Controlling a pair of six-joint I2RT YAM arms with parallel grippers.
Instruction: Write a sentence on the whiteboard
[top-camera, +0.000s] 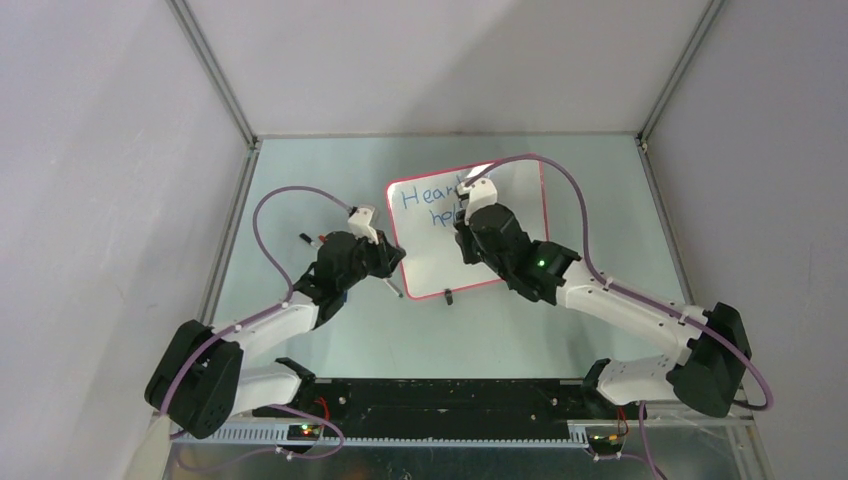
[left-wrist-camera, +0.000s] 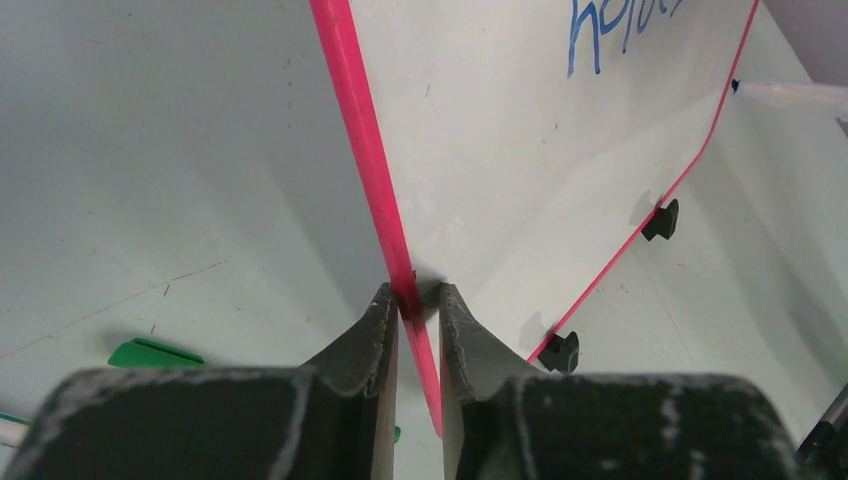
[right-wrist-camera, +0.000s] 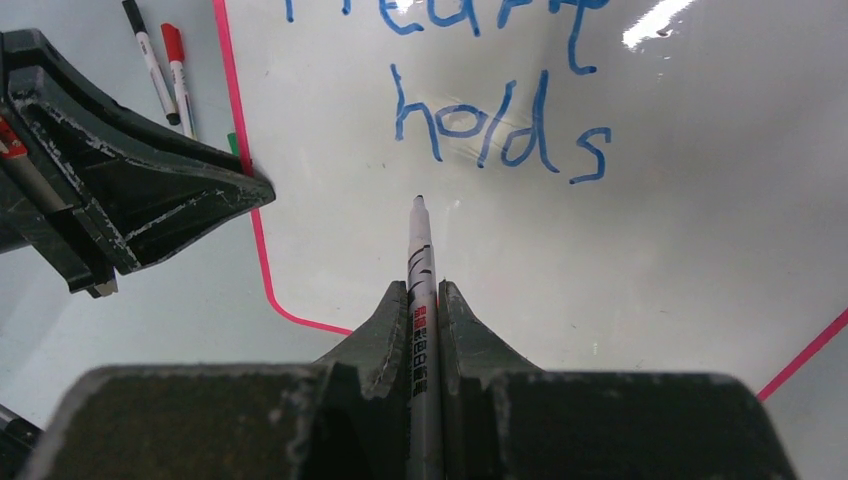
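The whiteboard (top-camera: 430, 268) with its red frame lies on the table's middle. Blue lettering, the sentence (top-camera: 428, 202), shows two lines reading "Heart" and "holds" (right-wrist-camera: 490, 125). My left gripper (left-wrist-camera: 413, 298) is shut on the board's red left edge (left-wrist-camera: 365, 150); in the top view it (top-camera: 395, 256) sits at the board's left side. My right gripper (right-wrist-camera: 423, 290) is shut on a white marker (right-wrist-camera: 420, 250). The marker's tip (right-wrist-camera: 418, 203) points at bare board just below "holds". In the top view the right gripper (top-camera: 468, 222) hovers over the board and hides part of the lettering.
Loose markers, one black (right-wrist-camera: 150, 60) and one red (right-wrist-camera: 178, 70), lie left of the board. A green cap (left-wrist-camera: 155, 352) lies by the left gripper. Another marker (left-wrist-camera: 795, 95) lies by the board's near left corner. Two black feet (left-wrist-camera: 660, 220) (left-wrist-camera: 560, 352) stick out. Enclosure walls stand around.
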